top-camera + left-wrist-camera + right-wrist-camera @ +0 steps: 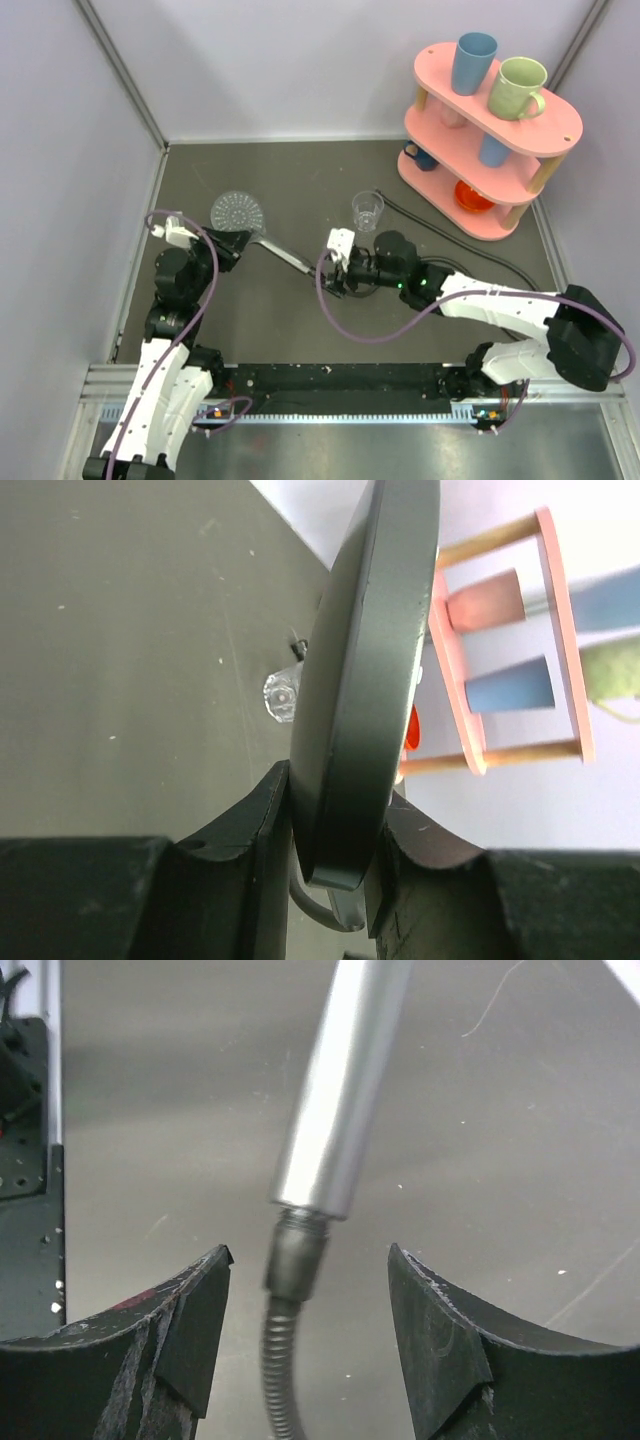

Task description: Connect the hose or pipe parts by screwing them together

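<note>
Above the table (300, 180), left side: left end effector (335, 825) clamps the shower (370, 630) disc by its rim, disc face up. Right end effector (310, 1270) is wide, straddling the hose (280, 1360) nut without touching; nut meets handle end, threads showing.

Place: robot lab test cell.
Walls: plain pale lavender panels (300, 60) boxing in three sides.
Work surface: dark grey matte tabletop (300, 185).
Near edge: slotted aluminium rail (350, 408) carrying two white-and-black robot arms (165, 390).
Props: pink three-tier wooden shelf (440, 72) with plastic cups (473, 62).
</note>
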